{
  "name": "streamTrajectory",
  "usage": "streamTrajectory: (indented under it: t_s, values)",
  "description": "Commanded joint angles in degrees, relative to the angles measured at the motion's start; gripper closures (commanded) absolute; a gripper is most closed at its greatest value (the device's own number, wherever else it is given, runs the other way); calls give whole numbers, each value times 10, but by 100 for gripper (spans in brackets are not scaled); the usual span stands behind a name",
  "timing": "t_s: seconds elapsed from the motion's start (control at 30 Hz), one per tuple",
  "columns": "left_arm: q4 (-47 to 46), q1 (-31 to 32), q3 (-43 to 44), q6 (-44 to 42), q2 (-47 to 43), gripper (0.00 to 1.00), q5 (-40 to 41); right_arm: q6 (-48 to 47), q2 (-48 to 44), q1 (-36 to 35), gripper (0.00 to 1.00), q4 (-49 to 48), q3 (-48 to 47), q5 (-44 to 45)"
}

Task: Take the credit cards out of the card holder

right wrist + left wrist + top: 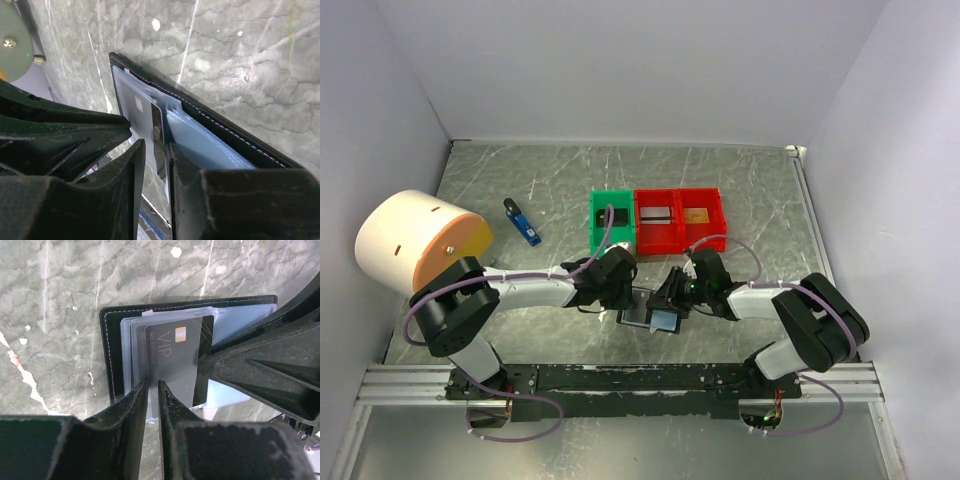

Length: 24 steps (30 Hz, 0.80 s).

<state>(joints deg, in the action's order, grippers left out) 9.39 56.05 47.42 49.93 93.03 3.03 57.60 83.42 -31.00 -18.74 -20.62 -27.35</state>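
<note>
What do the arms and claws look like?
Left arm and right arm: white links, bulky black joints, purple cable looped along each. Left claw and right claw: matte black, tapered, ribbed fingers with scuffed edges. No markings visible.

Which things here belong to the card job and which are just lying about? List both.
Job: black square folding card holder; black plastic VIP card in its sleeve; silvery card and orange-gold card in the red plastic bins; left gripper; right gripper.
Lying about: blue-and-black stick; white cylinder with orange end; green plastic bin (dark item inside, unclear).
</note>
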Motion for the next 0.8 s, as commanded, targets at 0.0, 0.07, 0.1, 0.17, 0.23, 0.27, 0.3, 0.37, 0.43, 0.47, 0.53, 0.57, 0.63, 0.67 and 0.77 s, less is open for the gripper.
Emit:
streamTrajectory:
  t_s: [0.0,0.07,0.1,0.17,0.23,0.27,0.3,0.37,0.43,0.47,0.53,0.57,0.63,0.67,0.77]
  values:
    - [54,5,-13,-10,12,73,10,-8,16,2,80,-1,3,12]
    - [56,6,-15,-9,13,73,9,-8,11,2,89,-5,2,6]
    - [57,6,-15,-8,12,73,11,-6,7,2,92,-5,3,7]
    - [59,6,-16,-8,11,73,13,-9,-3,3,98,8,1,18]
    - [62,6,-16,-7,9,73,16,-18,-12,4,100,28,-4,25]
    - [64,6,-15,-6,9,73,18,-21,-16,6,100,35,-5,28]
    - [65,6,-15,-6,8,73,20,-23,-21,8,100,40,-5,28]
    - [66,5,-15,-5,7,73,22,-27,-26,13,100,45,-4,25]
    - [69,6,-12,-7,8,73,24,-32,-29,19,100,52,-3,21]
    - [71,6,-10,-7,9,72,25,-34,-31,23,100,58,-2,20]
    - [72,6,-9,-8,9,72,26,-36,-37,25,100,62,1,18]
    - [72,6,-9,-9,9,72,25,-36,-38,24,100,61,5,16]
    - [71,6,-6,-11,11,72,23,-37,-40,32,98,55,8,10]
    - [71,6,-6,-12,12,72,22,-38,-38,40,95,53,8,4]
    - [71,5,-4,-12,15,72,19,-34,-33,41,82,52,7,1]
